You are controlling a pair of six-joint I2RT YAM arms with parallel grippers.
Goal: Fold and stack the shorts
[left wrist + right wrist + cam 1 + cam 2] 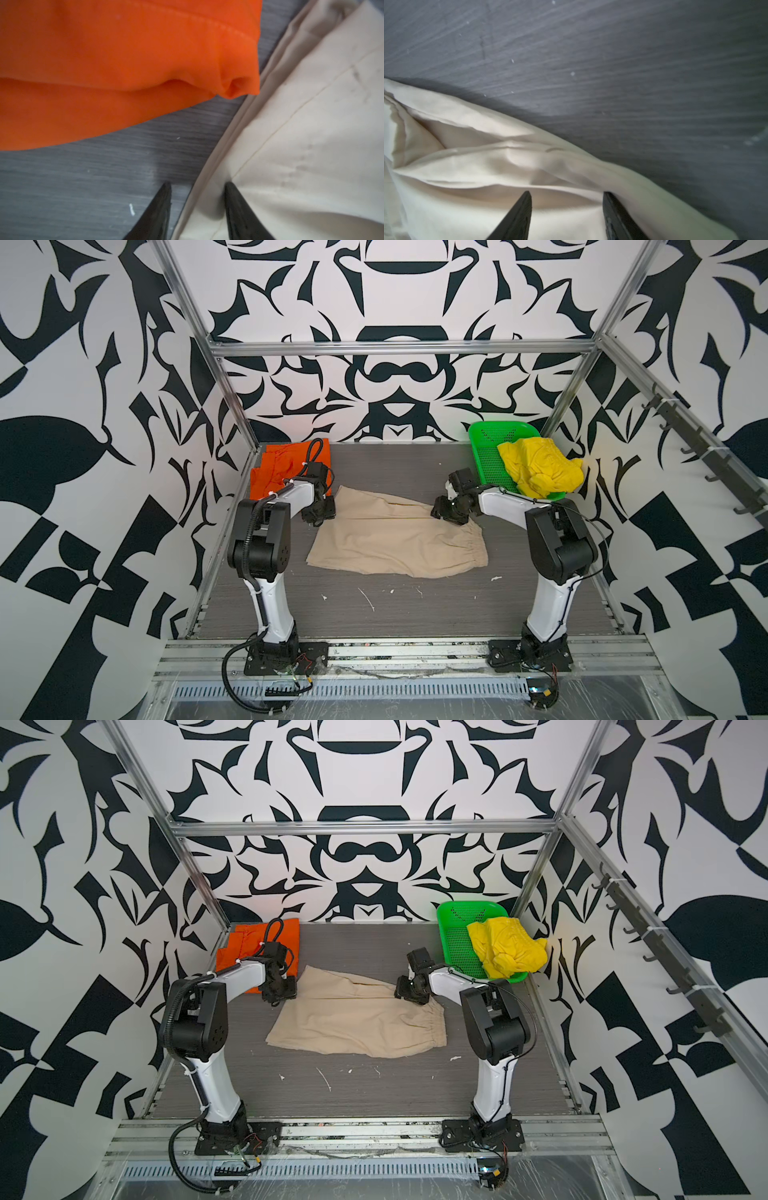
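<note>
Beige shorts lie spread mid-table, elastic waist toward the right arm. We judge them light and limp, apt to sag, so best pinched at the far hem and waist corners. Left end effector stands parted astride the hem edge. Right end effector is parted over a fold. Neither pinches cloth. Orange shorts lie far left.

A: Where are the shorts?
B: I see beige cloth shorts spread mostly flat in the middle, elastic waist rightward; bright orange cloth shorts lie folded far left; bright yellow cloth shorts sit crumpled in the green perforated plastic basket.
</note>
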